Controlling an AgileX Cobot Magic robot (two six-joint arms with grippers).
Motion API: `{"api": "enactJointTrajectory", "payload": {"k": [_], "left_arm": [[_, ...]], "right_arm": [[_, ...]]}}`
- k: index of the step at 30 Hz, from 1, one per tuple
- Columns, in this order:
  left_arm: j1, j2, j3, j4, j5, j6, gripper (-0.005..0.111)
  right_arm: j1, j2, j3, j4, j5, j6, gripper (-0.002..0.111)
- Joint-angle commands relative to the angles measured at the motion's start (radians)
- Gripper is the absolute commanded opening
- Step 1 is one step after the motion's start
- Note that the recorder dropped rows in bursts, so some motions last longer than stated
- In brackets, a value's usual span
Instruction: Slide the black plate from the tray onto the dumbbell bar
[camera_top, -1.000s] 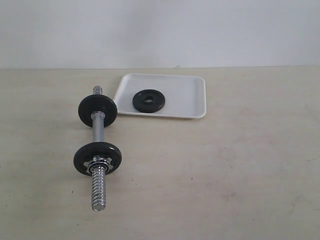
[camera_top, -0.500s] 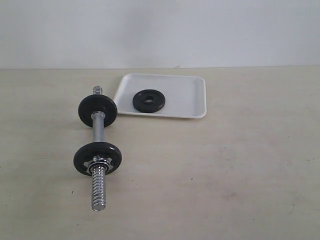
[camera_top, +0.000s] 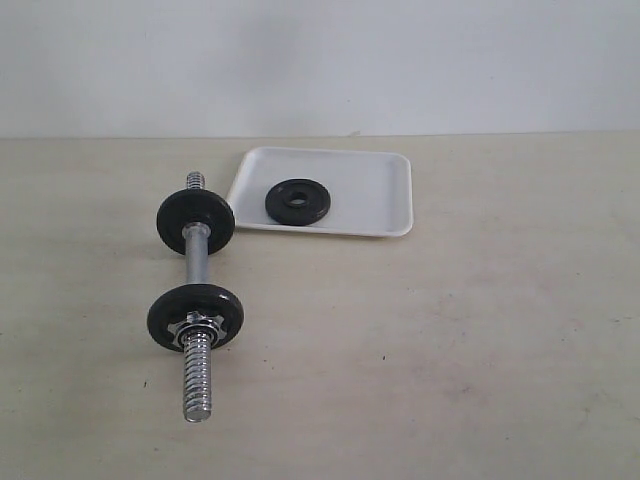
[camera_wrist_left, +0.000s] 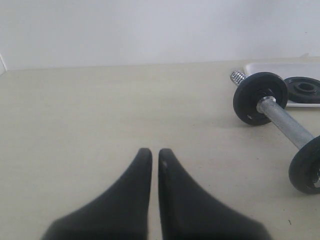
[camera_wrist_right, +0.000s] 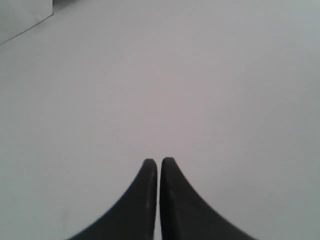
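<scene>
The black plate (camera_top: 298, 202) lies flat in the white tray (camera_top: 370, 190) at the back of the table. Left of the tray lies the dumbbell bar (camera_top: 196, 262), carrying two black discs and a chrome star nut (camera_top: 195, 325) near its front threaded end. Neither arm shows in the exterior view. In the left wrist view my left gripper (camera_wrist_left: 155, 153) is shut and empty over bare table, with the dumbbell bar (camera_wrist_left: 287, 125), black plate (camera_wrist_left: 305, 88) and tray (camera_wrist_left: 270, 68) off to one side. My right gripper (camera_wrist_right: 159, 162) is shut and empty, facing a plain pale surface.
The beige table (camera_top: 450, 330) stretches wide to the right and in front of the bar. A pale wall (camera_top: 320, 60) stands behind the table's far edge.
</scene>
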Motion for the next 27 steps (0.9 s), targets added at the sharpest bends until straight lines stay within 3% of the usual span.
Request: {"api": "enactJointTrajectory", "payload": {"k": [1, 20, 23, 27], "left_arm": [[0.002, -0.004, 0.003, 0.001, -0.002, 0.006, 0.004], [0.003, -0.004, 0.003, 0.019, -0.018, 0.006, 0.004], [0.003, -0.004, 0.003, 0.006, -0.104, 0.006, 0.004], [0.003, -0.004, 0.003, -0.158, -0.358, -0.064, 0.004]], "right_arm": [[-0.007, -0.002, -0.015, -0.085, 0.056, -0.062, 0.000], [0.044, -0.002, -0.015, -0.119, 0.196, -0.005, 0.000], [0.044, -0.002, -0.015, -0.119, 0.203, -0.005, 0.000], [0.044, -0.002, -0.015, -0.119, 0.213, -0.005, 0.000]]}}
